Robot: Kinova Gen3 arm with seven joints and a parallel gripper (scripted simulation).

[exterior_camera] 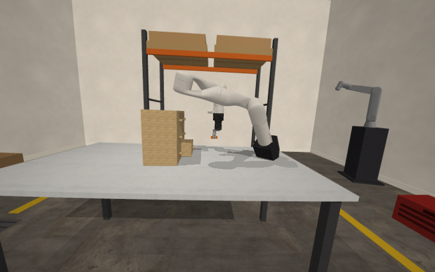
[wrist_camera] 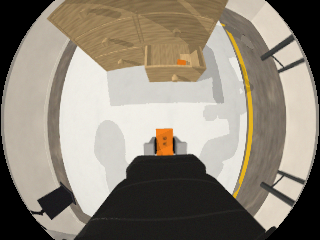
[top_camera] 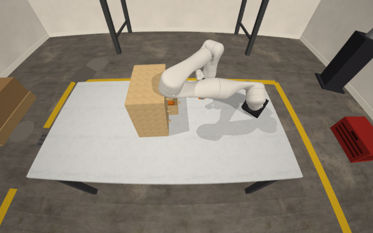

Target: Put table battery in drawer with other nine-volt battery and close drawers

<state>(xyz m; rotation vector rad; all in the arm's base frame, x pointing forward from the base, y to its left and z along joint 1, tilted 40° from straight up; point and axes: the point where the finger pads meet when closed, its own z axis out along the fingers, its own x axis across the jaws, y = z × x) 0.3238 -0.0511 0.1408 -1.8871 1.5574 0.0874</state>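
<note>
2 batteries (wrist_camera: pixel 164 140) – 1 open drawer (wrist_camera: pixel 172 72)

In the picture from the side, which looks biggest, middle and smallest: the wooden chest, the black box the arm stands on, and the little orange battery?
1. Wooden chest
2. Black base under the arm
3. Orange battery, held in the jaws
</note>
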